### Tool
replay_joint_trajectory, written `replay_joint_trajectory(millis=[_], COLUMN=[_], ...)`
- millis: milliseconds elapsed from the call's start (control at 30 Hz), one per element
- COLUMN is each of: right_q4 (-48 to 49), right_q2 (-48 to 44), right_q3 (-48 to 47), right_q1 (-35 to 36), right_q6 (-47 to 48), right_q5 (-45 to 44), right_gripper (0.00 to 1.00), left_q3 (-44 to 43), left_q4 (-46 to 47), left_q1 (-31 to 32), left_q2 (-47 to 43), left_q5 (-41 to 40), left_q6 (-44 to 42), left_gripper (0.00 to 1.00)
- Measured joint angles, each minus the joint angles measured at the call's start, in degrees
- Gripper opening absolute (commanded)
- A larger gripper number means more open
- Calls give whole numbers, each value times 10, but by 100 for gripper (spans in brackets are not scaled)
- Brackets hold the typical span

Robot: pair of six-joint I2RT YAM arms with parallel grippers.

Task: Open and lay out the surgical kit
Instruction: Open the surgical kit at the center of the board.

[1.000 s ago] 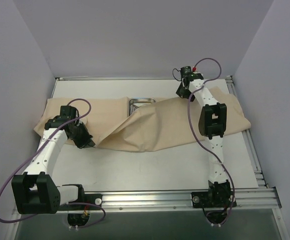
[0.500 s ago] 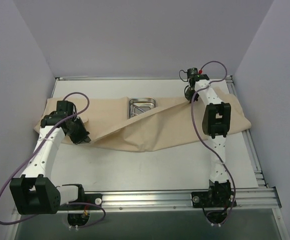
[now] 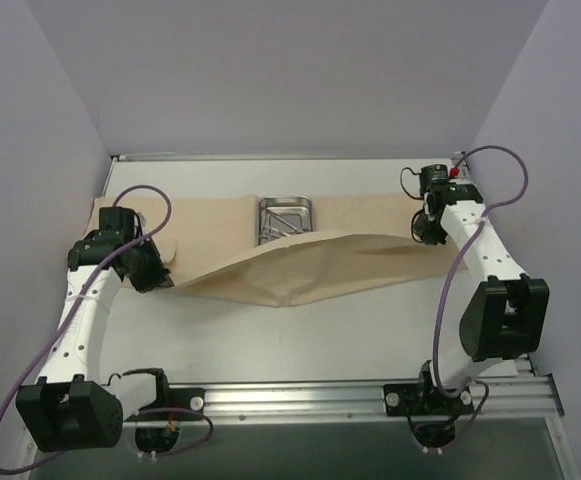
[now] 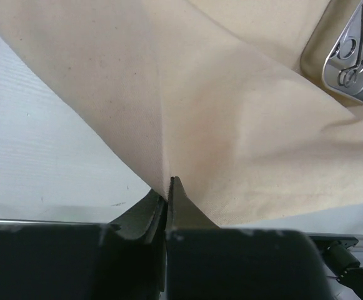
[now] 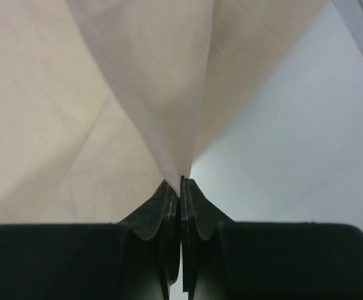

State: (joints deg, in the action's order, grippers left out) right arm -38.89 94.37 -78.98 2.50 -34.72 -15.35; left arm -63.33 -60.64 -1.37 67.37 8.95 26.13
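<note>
Starting big: white table (image 3: 320,335), with the beige cloth wrap (image 3: 300,275) stretched left to right across the middle of it. Looks half unfolded, near flap lifted into a long taut ridge from end to end, far layer lying flat on the table. Pretty clearly held that way on purpose: pulling the two ends apart to take out the slack and peel the flap off the contents without dragging them. Plain matte fabric, soft creases, no obvious stains, sagging into a shallow belly toward the near edge.

Next down, small shiny steel tray (image 3: 261,218) sitting on the far part of the wrap, about mid-table, already uncovered, just behind the lifted fold. Also peeking in at the top right corner of the left wrist view. Inside it, slim steel instruments (image 4: 356,59), ring handles visible on a couple, lying lengthwise together; can't count them properly. Not laid out yet, so guessing roughly the midpoint of the job.

Smallest: left gripper (image 4: 170,181) clamped tight on the left end of the flap, fabric fanning out from the pinch. Right gripper (image 5: 181,179) same deal, squeezed onto a thin peak of cloth at the right end, with bare table beside it
</note>
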Motion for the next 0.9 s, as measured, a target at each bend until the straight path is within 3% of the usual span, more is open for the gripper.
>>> replay_joint_trajectory(millis=[300,400,600,700,767,800,833,867,900], right_q4=[-73,-123,-195,-225,-237,-243,-248,-252,-256], right_q2=[-356,-443,-515,-563,-598,-616,-635,-650,-665], right_q3=[273,293,266,235,209,196,184,174,163], right_q1=[-28,-33,-33,-33,-33,-33,-33,-33,-33], right_q6=[-101,-140,-183,-193,-189,-184,-179,-177,-169], right_q5=[7,11,12,13,19,28,39,47,60], right_gripper=[0,0,2,14,34,46,89,99,100], left_q3=[29,47,77,90,90,89,86,84,82], left_q4=[-17,-19,-24,-37,-49,-55,-62,-68,-72], left_q1=[-8,-2,23,33,36,38,40,41,41], left_q2=[-121,-147,-196,-231,-252,-262,-273,-282,-292], left_q5=[-3,7,16,10,-2,-10,-17,-27,-32], left_q6=[12,18,28,32,33,33,33,32,32], left_gripper=[2,2,2,2,3,3,7,9,12])
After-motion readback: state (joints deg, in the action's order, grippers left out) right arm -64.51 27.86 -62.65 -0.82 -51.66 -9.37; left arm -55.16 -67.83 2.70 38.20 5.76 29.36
